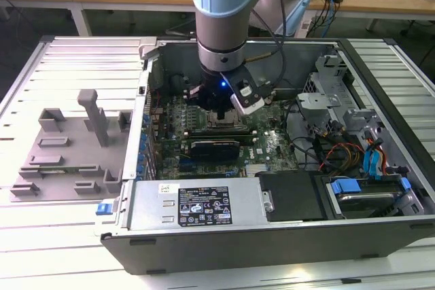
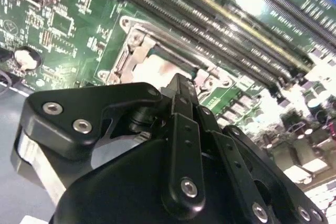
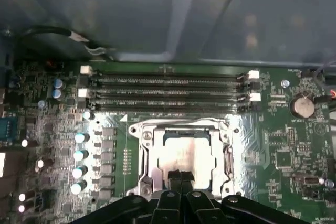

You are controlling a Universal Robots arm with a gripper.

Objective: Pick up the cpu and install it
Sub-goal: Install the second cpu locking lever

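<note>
The cpu [image 3: 187,152] is a silvery square chip lying flat inside the metal socket frame [image 3: 144,153] on the green motherboard [image 3: 294,145]. In the second wrist view its pale top [image 2: 157,70] shows just beyond my fingertip. My gripper [image 3: 179,176] hangs low over the socket with its two black fingers drawn together, tips at the chip's near edge. Nothing is between them. In the exterior view the gripper [image 1: 219,110] sits under the arm's wrist, deep inside the open computer case [image 1: 204,232].
Several memory slots [image 3: 168,90] run beside the socket, and a row of capacitors [image 3: 79,156] lines another side. A dark card [image 1: 214,147] and cable bundles [image 1: 340,151] crowd the case. A grey plastic fixture [image 1: 68,147] lies outside, at the exterior view's left.
</note>
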